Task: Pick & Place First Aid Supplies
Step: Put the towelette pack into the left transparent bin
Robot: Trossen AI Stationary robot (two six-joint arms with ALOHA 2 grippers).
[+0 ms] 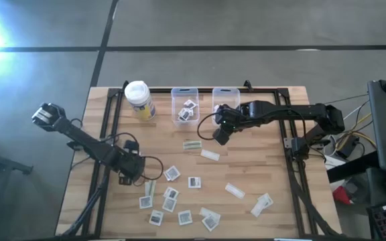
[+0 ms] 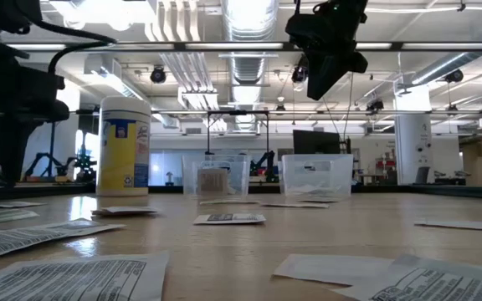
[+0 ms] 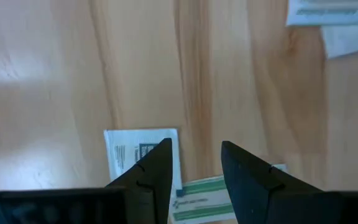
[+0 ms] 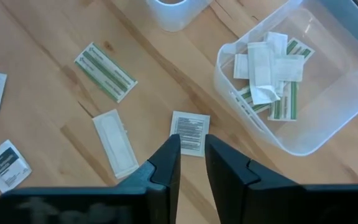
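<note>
Here the left gripper (image 1: 139,177) sits low over the near left part of the table (image 1: 260,167), among the scattered packets (image 1: 173,201). Its jaws stand clearly apart. In its wrist view the gripper (image 3: 194,146) has a green strip (image 3: 204,200) lying on the wood under the gap, and a square packet (image 3: 138,152) lies just beside one finger (image 3: 154,168). I cannot tell if the fingers touch the strip; nothing is lifted.

The right gripper (image 1: 220,136) hangs over the middle of the table, just near of the two bins (image 1: 185,100). The low view shows this gripper (image 2: 316,79) well above the tabletop. In its wrist view the jaws of the gripper (image 4: 191,140) are only a narrow slit apart, with nothing between them. Below them on the table lie a square packet (image 4: 190,132), a white strip (image 4: 115,143) and a green strip (image 4: 104,71). Close by is a clear bin (image 4: 328,134) that holds a small pile of white and green strips (image 4: 269,74).

Most packets lie loose on the near half of the table, and a few more lie toward the near right (image 1: 262,204). A yellow container (image 1: 139,100) stands left of the bins at the far edge.
</note>
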